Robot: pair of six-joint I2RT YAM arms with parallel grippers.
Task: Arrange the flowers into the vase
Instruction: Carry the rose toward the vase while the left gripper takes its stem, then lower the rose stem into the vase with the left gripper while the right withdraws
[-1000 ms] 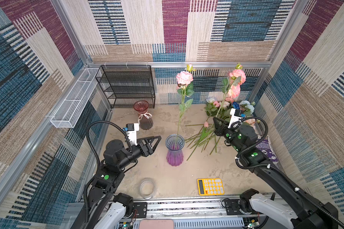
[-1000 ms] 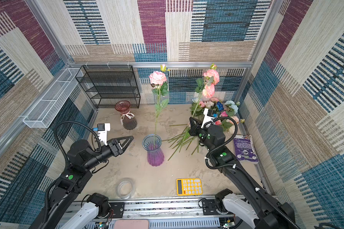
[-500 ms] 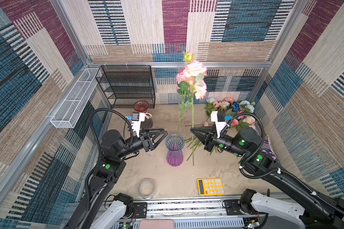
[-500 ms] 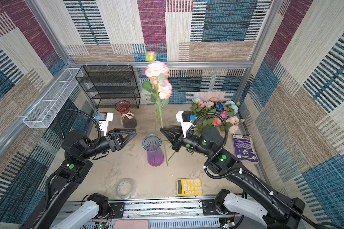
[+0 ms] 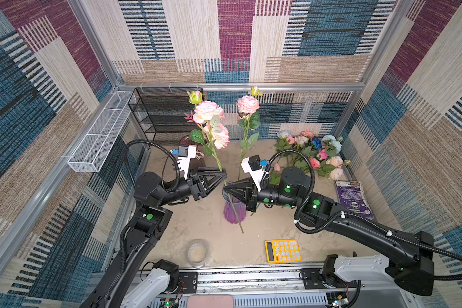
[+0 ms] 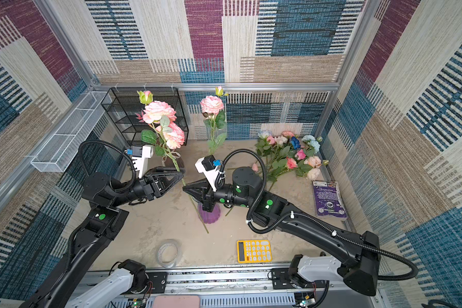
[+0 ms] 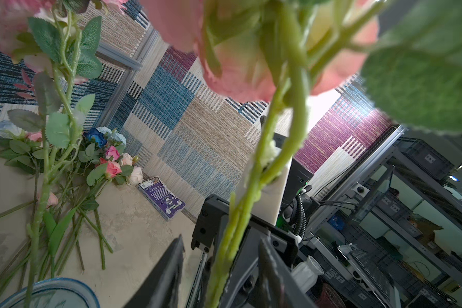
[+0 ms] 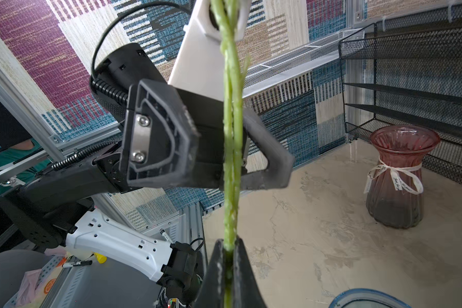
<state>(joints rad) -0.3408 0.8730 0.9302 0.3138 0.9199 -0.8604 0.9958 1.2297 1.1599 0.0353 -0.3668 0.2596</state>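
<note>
A purple glass vase [image 5: 234,213] [image 6: 210,214] stands mid-floor with one pink rose [image 5: 248,104] upright in it. My right gripper [image 5: 224,188] [image 8: 229,242] is shut on the green stem [image 8: 231,149] of a pink rose sprig [image 5: 208,112] [image 6: 159,110], held upright just over the vase. The sprig's lower end hangs past the vase's front. My left gripper [image 5: 224,174] [image 7: 222,240] reaches in from the left, higher on the same stem, its jaws open on either side of it with gaps showing. Several more flowers [image 5: 312,152] [image 7: 104,157] lie piled at the back right.
A dark red vase [image 8: 398,181] stands by a black wire rack [image 5: 166,114] at the back left, and a white mesh basket [image 5: 102,133] hangs on the left wall. A yellow calculator [image 5: 283,250] and a tape roll [image 5: 198,252] lie at the front, a purple booklet [image 5: 354,197] at the right.
The right gripper has carried the sprig from the pile leftward to above the vase. The left gripper has moved in around the stem and its jaws have narrowed.
</note>
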